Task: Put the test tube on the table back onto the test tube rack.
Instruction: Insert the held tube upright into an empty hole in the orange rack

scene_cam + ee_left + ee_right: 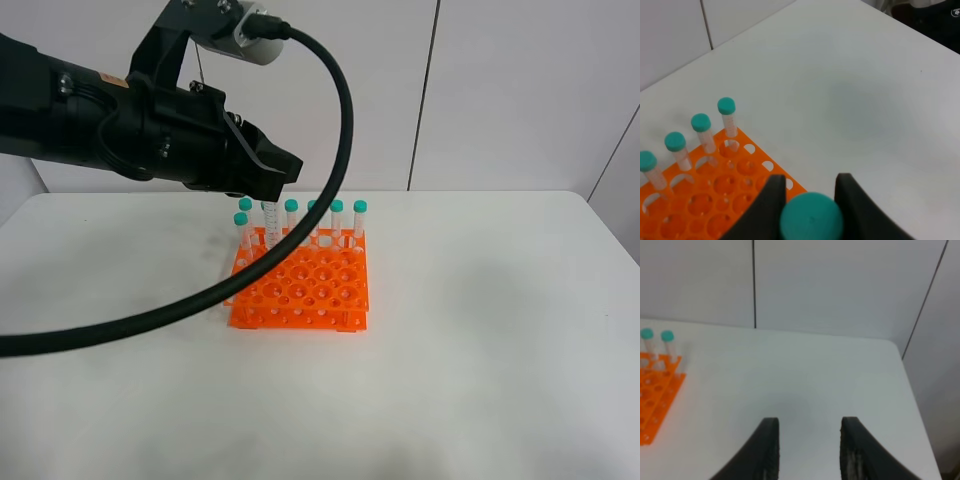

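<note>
Aloft, left claw pinching test tube (teal cap) above test tube rack, right claw spread.

You see only test tube cap at left wrist — body hidden beneath, cap clipped by frame edge. Test tube rack cropped at right wrist; cable crosses its left edge in high view.

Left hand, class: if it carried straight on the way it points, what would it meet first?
Most likely the bare table. The left hand points at a slant, out past the right side of the orange rack. Which spot is unclear.
</note>
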Action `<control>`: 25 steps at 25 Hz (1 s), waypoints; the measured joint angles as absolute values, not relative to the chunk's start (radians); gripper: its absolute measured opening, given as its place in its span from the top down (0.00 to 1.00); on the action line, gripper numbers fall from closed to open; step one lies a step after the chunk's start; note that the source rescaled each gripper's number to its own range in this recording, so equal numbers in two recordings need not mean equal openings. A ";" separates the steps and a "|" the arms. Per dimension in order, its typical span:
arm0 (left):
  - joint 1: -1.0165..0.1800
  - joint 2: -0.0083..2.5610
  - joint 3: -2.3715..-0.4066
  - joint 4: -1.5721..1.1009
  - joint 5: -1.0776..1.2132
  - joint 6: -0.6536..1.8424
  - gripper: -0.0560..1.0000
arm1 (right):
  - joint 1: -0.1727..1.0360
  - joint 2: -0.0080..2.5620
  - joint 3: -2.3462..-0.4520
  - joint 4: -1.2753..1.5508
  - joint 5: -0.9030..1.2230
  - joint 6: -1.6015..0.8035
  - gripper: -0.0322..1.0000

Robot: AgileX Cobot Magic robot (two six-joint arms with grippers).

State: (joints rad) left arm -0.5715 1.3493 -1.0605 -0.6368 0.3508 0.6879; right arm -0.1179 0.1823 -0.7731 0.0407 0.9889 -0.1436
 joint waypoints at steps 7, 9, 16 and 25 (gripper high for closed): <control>-0.571 1.349 -1.060 -0.637 0.351 0.688 0.94 | -0.118 0.023 -0.638 0.077 1.035 -0.114 0.57; -0.571 1.349 -1.060 -0.637 0.351 0.688 0.94 | -0.118 -0.003 -0.613 0.080 1.055 -0.118 0.57; -0.571 1.349 -1.060 -0.637 0.351 0.688 0.94 | -0.118 -0.005 -0.598 0.080 1.102 -0.144 0.57; -0.571 1.349 -1.060 -0.637 0.367 0.688 0.94 | -0.089 -0.005 -0.598 0.082 1.081 -0.143 0.57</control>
State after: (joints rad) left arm -0.5715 1.3493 -1.0605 -0.6368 0.3666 0.6879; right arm -0.0888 -0.0055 -0.5982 0.0821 1.0812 -0.1433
